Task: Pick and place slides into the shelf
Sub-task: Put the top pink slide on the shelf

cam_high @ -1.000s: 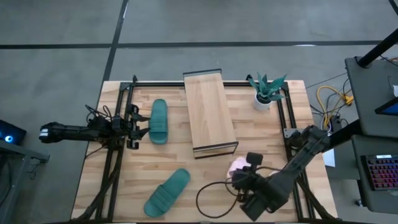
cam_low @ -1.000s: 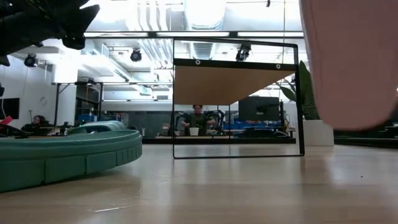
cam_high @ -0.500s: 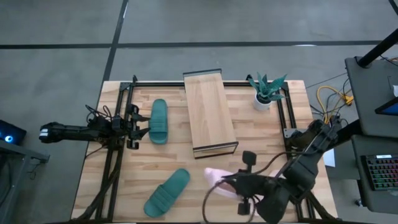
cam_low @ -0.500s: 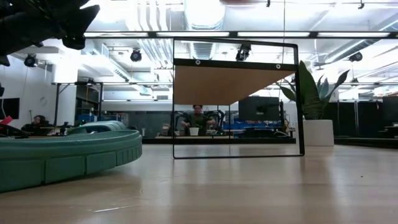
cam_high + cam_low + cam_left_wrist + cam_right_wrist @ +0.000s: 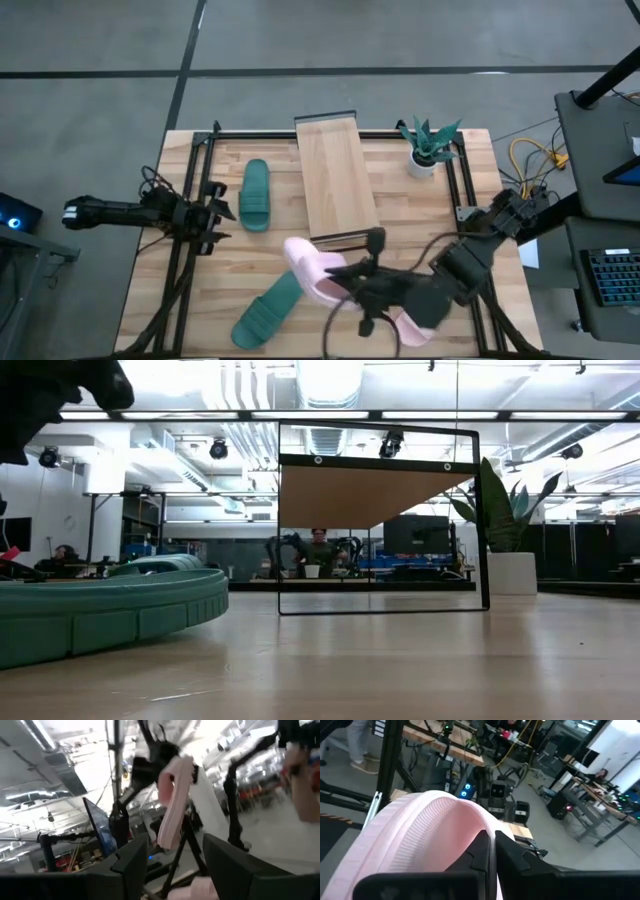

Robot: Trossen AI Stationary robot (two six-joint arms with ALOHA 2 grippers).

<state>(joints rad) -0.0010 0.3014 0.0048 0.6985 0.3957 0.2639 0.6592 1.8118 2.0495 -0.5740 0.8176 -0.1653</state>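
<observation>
Two teal slides (image 5: pixel 255 194) lie beside shelf (image 5: pixel 336 180) | right tool (image 5: pixel 345 283) clamps pink slide (image 5: pixel 309 269) | left tool (image 5: pixel 222 214) partly open

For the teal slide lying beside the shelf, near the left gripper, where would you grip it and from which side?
Grip the teal slide across its wide strap, coming straight down from above. It lies flat and sole-down on the table, lengthwise alongside the shelf, so the raised strap is the one part fingers can close across. The left gripper is beside it.

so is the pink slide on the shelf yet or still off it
Off it. The pale pink rubber slide is held in the right end effector, in front of the light-wood plank shelf, whose top is bare.
</observation>
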